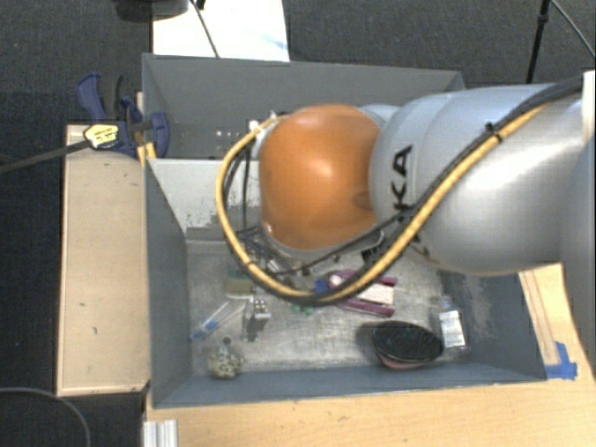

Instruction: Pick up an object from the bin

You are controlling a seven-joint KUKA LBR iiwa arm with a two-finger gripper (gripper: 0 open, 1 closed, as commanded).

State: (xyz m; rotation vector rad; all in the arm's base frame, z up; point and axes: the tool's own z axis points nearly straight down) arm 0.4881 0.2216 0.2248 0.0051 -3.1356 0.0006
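Orange wrist cover [317, 175] hides the gripper; open or closed, can't tell.
Under its lower edge, abt centre of the bin [168, 277], purple-pink bits [372, 294] poke out, partly covered, kind unclear. Black round brush [407, 343] at 5 o'clock, small white box [451, 329] just beside it; clear tube [214, 319] and speckled lump [223, 363] at 7-8. Arm [484, 184] comes in from 3 o'clock, wrist bent down.

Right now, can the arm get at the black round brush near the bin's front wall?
Probably yes: the black round brush lies uncovered, though the front wall and a white packet sit close.
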